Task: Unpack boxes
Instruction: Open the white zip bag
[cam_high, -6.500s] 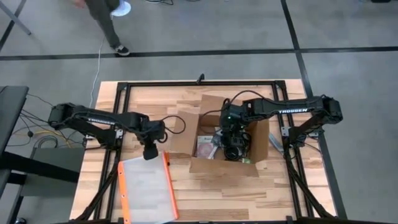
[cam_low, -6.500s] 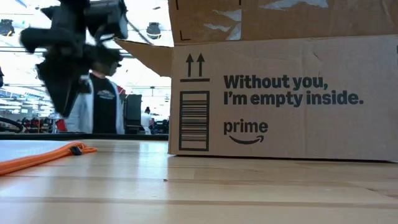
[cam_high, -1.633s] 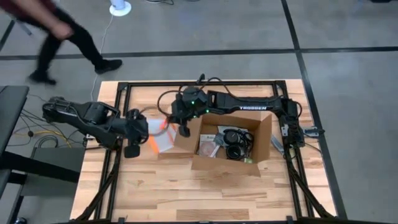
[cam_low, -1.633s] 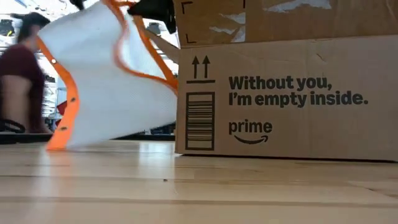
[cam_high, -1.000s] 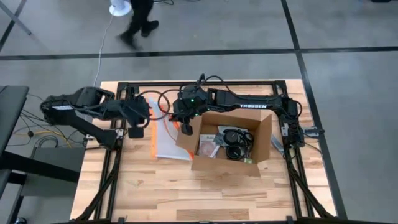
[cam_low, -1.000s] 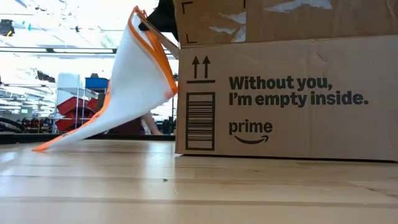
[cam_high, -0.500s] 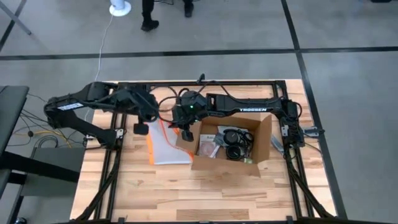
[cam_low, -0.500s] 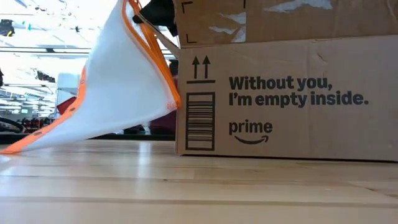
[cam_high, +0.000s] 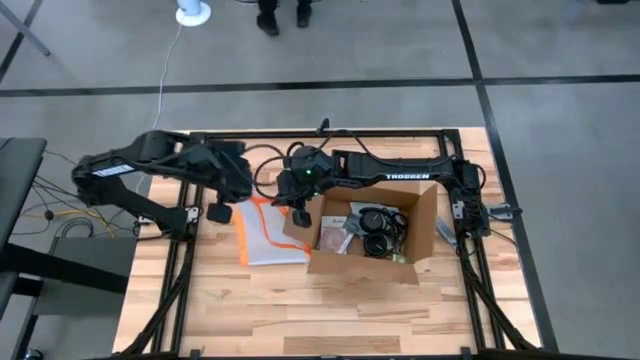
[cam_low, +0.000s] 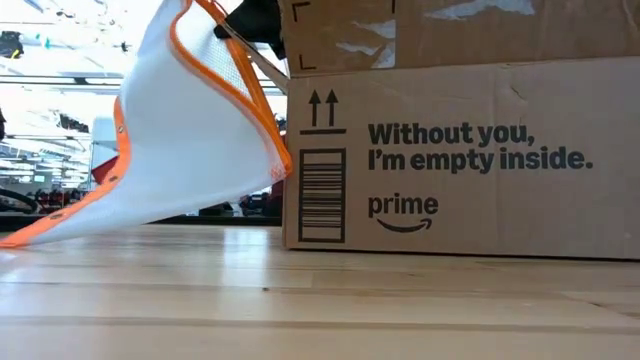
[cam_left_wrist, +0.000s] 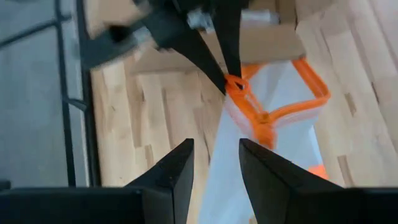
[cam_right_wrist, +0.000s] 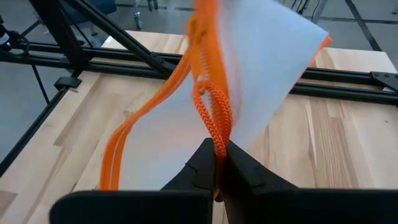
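Observation:
The brown cardboard box (cam_high: 423, 213) stands open at the table's right middle, with dark cables and packets inside; its printed side (cam_low: 460, 150) fills the low view. A clear pouch with orange edges (cam_high: 272, 232) lies slanted just left of the box. My right gripper (cam_high: 298, 207) is above the box's left flap, shut on the pouch's orange cord loop. My left gripper (cam_high: 218, 210) hovers open just left of the pouch (cam_left_wrist: 280, 137), with nothing between its fingers (cam_left_wrist: 217, 180). My right gripper pinches the orange cord loop (cam_right_wrist: 216, 134) at the pouch's top corner between its two shut fingertips (cam_left_wrist: 231, 74). The fingers come from above, pointing down. The pouch hangs slanted below them and spreads out toward the table's left, its lower orange edge (cam_low: 40, 232) resting on the table.
The black frame rails (cam_high: 190, 200) run along the table's edges. A person's feet (cam_high: 280, 15) and a white round base (cam_high: 192, 12) show on the floor beyond the far edge. Bare wood lies along the table's near side (cam_high: 300, 310).
The pouch has turned under my right gripper and now shows a broader face, with its lower end still on the table and reaching farther left. My left arm has swung toward the table's far edge and right, keeping its gripper beside the pouch.

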